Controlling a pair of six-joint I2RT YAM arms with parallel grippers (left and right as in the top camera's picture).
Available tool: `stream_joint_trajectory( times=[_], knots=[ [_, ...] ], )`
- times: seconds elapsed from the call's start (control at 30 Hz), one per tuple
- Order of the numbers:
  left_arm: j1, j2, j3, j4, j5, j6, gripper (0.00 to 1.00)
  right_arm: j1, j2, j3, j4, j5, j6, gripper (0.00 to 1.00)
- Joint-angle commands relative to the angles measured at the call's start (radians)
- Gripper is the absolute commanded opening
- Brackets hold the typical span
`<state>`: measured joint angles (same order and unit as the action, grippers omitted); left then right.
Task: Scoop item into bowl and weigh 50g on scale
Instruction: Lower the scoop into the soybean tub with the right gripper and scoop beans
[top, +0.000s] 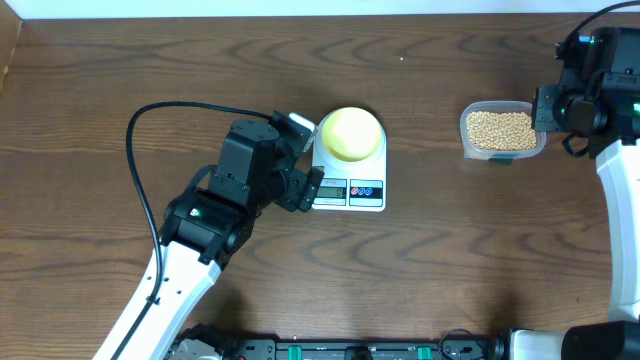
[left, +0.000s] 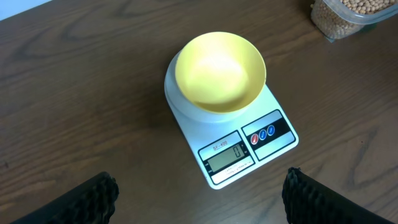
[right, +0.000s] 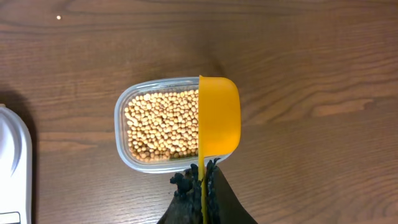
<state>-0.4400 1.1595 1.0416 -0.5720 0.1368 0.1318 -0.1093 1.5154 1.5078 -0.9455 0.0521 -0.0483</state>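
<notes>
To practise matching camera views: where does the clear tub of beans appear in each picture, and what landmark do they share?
Overhead: tub at the right, middle height.
Left wrist: tub in the top right corner, cut off.
Right wrist: tub central, partly under the scoop.
Shared landmark: the white scale, left of the tub.

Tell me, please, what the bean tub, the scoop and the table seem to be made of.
Tub: probably clear plastic; the beans show through its glossy wall.
Scoop: opaque yellow-orange plastic, it seems, smooth with a soft sheen.
Table: dark brown wood or a wood-look laminate; the grain shows, but I cannot tell which.
</notes>
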Motion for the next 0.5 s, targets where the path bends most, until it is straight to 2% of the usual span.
stream_joint_trajectory(
  times=[0.0,0.47],
  knots=[
    [0.002,0.004,-0.002,0.001,0.01,0.003,0.86,-0.005,0.011,-0.026,0.012,-0.01,-0.008,0.01],
    [0.002,0.004,-0.002,0.001,0.01,0.003,0.87,-0.005,0.184,-0.033,0.037,-0.014,-0.001,0.01]
  ],
)
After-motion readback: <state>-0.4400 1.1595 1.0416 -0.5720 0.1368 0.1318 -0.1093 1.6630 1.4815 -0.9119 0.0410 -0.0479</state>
